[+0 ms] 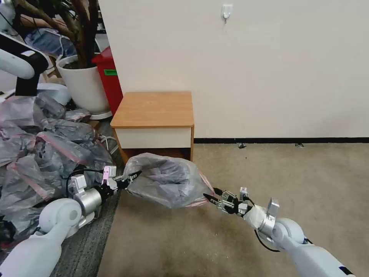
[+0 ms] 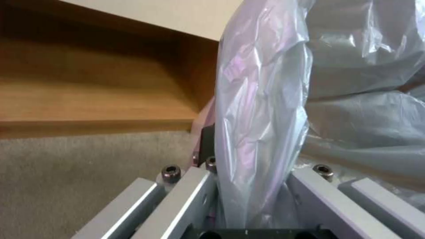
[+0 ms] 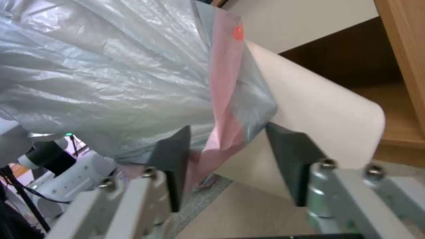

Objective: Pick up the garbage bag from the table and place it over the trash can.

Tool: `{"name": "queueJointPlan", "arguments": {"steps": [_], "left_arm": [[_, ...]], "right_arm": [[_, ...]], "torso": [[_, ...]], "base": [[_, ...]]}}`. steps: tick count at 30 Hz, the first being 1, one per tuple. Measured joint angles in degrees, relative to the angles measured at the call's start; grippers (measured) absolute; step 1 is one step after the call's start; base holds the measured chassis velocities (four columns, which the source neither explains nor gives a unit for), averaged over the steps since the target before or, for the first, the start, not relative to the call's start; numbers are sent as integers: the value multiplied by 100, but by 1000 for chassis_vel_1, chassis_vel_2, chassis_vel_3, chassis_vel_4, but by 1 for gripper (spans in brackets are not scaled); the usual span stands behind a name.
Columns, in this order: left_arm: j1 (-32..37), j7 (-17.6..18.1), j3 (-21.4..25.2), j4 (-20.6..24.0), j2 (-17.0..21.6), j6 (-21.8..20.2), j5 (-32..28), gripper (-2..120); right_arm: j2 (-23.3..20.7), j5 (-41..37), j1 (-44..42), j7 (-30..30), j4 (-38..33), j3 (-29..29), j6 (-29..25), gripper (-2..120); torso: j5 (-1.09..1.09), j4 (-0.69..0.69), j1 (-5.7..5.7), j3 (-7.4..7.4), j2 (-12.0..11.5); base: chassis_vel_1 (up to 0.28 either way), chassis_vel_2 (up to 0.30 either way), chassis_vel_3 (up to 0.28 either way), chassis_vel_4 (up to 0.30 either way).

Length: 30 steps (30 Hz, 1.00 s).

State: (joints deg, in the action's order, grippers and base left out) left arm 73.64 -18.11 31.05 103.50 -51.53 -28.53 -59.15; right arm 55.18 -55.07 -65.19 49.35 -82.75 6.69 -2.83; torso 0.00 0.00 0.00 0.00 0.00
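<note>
The grey translucent garbage bag (image 1: pixel 167 182) with its pink rim band (image 3: pixel 223 99) bulges low over the floor in front of the table (image 1: pixel 153 109), a small nightstand. My left gripper (image 1: pixel 130 179) is shut on the bag's left edge, and the film (image 2: pixel 261 109) runs up between its fingers. At the bag's right edge my right gripper (image 1: pixel 211 194) stands open, with the pink band hanging between its dark pads (image 3: pixel 170 166). Just behind the band, the right wrist view shows the cream wall of the trash can (image 3: pixel 318 109). In the head view the bag hides the can.
A big heap of grey-pink bags (image 1: pixel 38 154) lies on the left, close to my left arm. Behind it stand a white plant pot (image 1: pixel 86 86) and a red bin (image 1: pixel 111 77). Open beige carpet (image 1: pixel 288 173) stretches to the right, up to the wall.
</note>
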Motion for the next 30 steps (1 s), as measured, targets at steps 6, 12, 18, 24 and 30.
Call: {"name": "queueJointPlan", "arguments": {"steps": [6, 12, 18, 24, 30], "left_arm": [[8, 1, -2, 3, -12, 0, 4, 3], [16, -8, -2, 36, -31, -3, 4, 3], [34, -30, -5, 44, -62, -5, 5, 3], [59, -51, -9, 69, -80, -10, 5, 3], [106, -74, 10, 108, -80, -11, 7, 3]], "right_arm": [[25, 15, 6, -32, 16, -6, -15, 22], [45, 75, 21, -147, 22, -16, -30, 0], [60, 260, 40, -418, 35, -42, -108, 0], [104, 505, 90, -697, 80, -82, -185, 0], [172, 801, 141, -1009, 139, -133, -269, 0]], "torso": [[0, 0, 0, 0, 0], [0, 0, 0, 0, 0], [0, 0, 0, 0, 0], [0, 0, 0, 0, 0], [0, 0, 0, 0, 0]], "base": [[0, 0, 0, 0], [0, 0, 0, 0], [0, 0, 0, 0], [0, 0, 0, 0], [0, 0, 0, 0]]}}
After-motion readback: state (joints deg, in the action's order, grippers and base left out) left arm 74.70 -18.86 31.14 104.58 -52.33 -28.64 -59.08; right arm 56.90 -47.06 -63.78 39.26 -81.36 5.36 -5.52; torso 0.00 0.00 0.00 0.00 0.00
